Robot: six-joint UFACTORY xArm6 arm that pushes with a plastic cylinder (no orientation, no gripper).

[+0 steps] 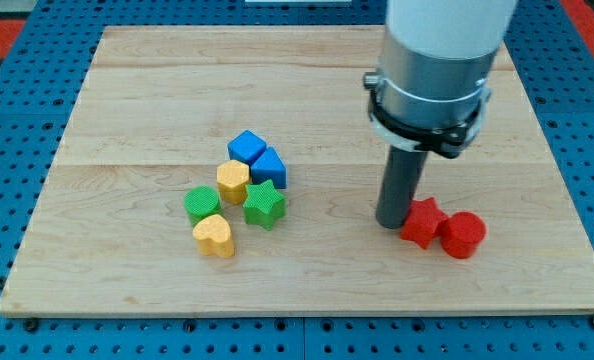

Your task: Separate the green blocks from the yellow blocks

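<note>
A green star block (264,204) and a green round block (203,203) lie in a tight cluster at the board's middle. A yellow hexagon block (233,181) sits between them, touching both. A yellow heart block (214,236) lies just below the green round block. My tip (392,222) rests on the board at the view's right, well away from the cluster and touching the left side of a red star block (421,221).
Two blue blocks (246,148) (269,167) sit at the top of the cluster, touching the yellow hexagon. A red round block (463,235) lies right of the red star. The wooden board (127,100) sits on a blue pegboard.
</note>
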